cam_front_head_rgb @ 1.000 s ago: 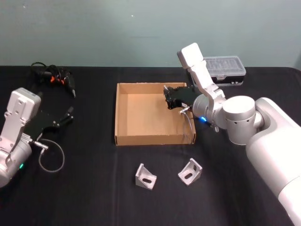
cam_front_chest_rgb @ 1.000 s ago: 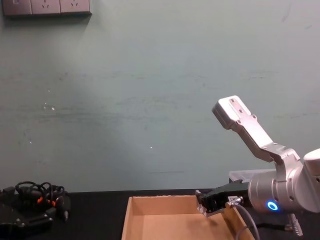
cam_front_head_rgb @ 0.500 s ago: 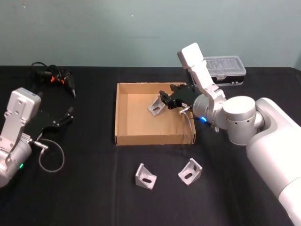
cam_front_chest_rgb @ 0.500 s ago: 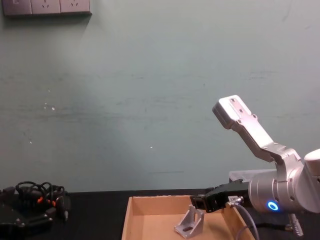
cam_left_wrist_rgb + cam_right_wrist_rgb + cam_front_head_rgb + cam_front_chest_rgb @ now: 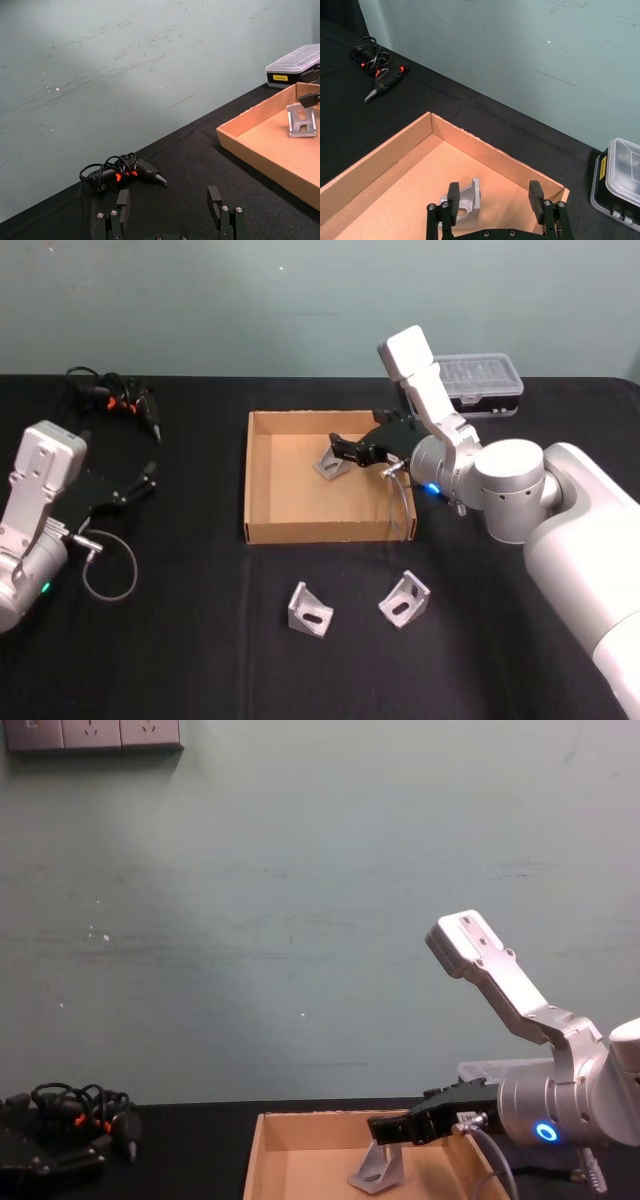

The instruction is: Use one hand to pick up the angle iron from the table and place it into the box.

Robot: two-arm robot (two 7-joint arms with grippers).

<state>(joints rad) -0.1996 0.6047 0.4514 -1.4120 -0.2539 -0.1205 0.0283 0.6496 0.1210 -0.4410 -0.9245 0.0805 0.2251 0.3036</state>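
Black table spans the whole head view. The right arm reaches in from the right over the box, with the right gripper just above the far half of it. Its fingers are spread wide with nothing pinched between them.

The box is a shallow tan tray at mid table with its long side running left-right. It holds one angle iron, on the floor in the far half at about mid-width, close to the back wall. One flange lies flat and the other stands up. The slotted upright face looks toward the robot's left. From the chest view the piece shows a slanted, triangular side. It is stubby, with no clear long axis. In the right wrist view it sits under one finger; cannot tell if they touch.

The left gripper is parked low at the table's left, pointing right, well apart from the box. Its fingers are spread and hold nothing.

A case with a clear lid, closed, sits behind the box's far right corner. A corded tool lies at far left, nozzle toward the box.

Two more angle irons lie on the table in front of the box, apart from each other: a left one and a right one, slotted faces tilted up.
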